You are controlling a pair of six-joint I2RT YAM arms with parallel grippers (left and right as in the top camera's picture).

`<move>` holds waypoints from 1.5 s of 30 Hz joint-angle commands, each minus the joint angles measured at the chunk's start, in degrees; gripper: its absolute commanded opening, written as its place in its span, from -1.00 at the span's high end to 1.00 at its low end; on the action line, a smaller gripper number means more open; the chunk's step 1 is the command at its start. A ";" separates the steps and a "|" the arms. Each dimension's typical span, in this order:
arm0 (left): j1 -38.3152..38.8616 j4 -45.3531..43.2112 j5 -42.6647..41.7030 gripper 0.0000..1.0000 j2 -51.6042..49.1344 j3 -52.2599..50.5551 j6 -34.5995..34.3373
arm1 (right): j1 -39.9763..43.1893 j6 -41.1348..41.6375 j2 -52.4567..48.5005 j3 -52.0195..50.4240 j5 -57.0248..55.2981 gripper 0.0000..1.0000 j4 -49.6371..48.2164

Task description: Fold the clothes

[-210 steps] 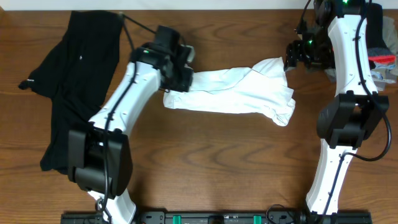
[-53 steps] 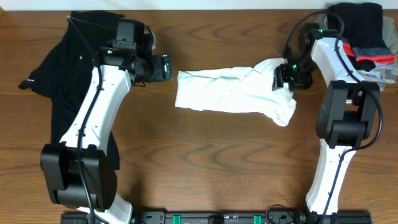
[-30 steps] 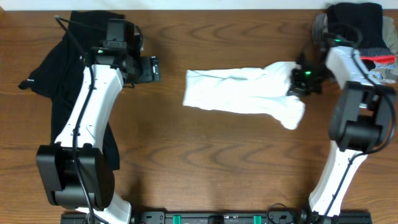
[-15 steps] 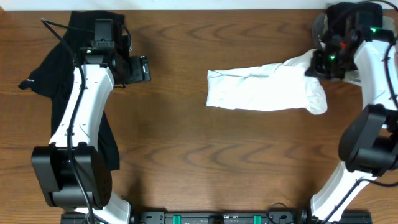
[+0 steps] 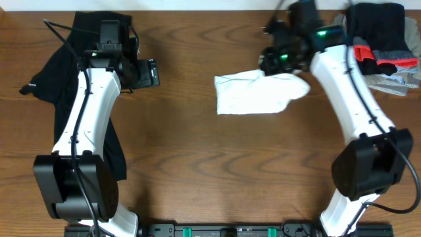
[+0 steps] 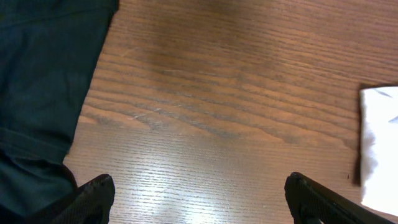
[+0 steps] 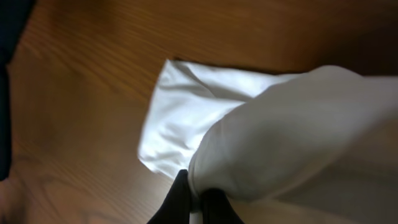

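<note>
The white T-shirt [image 5: 253, 94] lies bunched in the middle of the wooden table [image 5: 210, 164], with its right end lifted and doubled back over the rest. My right gripper [image 5: 270, 64] is shut on that lifted end. In the right wrist view the white cloth [image 7: 280, 137] is pinched in my right gripper [image 7: 200, 208], with the flat part of the shirt beneath. My left gripper [image 5: 150, 72] is open and holds nothing, left of the shirt. Its wrist view shows the left gripper [image 6: 202, 205] over bare wood, the shirt's edge [image 6: 380, 149] at the right. The black garment [image 5: 72, 85] lies loose at the far left.
A pile of dark, red and grey clothes [image 5: 381, 39] sits at the back right corner. The black garment [image 6: 43, 81] fills the left side of the left wrist view, close beside my left arm.
My right gripper has swung left from the table's right side, carrying the shirt's right end back over the body, so the shirt looks shorter. The left arm has moved left, and its gripper has opened.
</note>
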State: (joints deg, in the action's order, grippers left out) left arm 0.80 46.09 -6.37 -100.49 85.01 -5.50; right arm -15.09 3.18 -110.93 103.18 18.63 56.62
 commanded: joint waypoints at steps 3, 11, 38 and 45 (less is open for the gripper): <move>-0.24 0.02 0.70 -0.78 0.50 -0.44 1.01 | -6.69 5.25 -1.81 1.05 -1.70 0.97 -3.13; -0.24 -0.63 0.68 -0.78 0.44 -1.57 1.01 | -14.69 6.21 -10.01 1.05 -0.13 0.98 -5.35; -0.55 -3.34 0.70 -0.78 -2.93 -1.62 0.98 | -24.63 -0.17 -10.95 6.91 1.66 -0.45 -3.61; -2.80 -3.93 0.68 -0.78 -2.93 -1.62 0.98 | -21.97 -3.96 -10.91 7.85 -9.42 -0.10 2.93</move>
State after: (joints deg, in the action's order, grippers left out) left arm -0.69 42.28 -6.39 -102.80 83.81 -5.50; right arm -37.82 1.98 -123.46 110.87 15.62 57.93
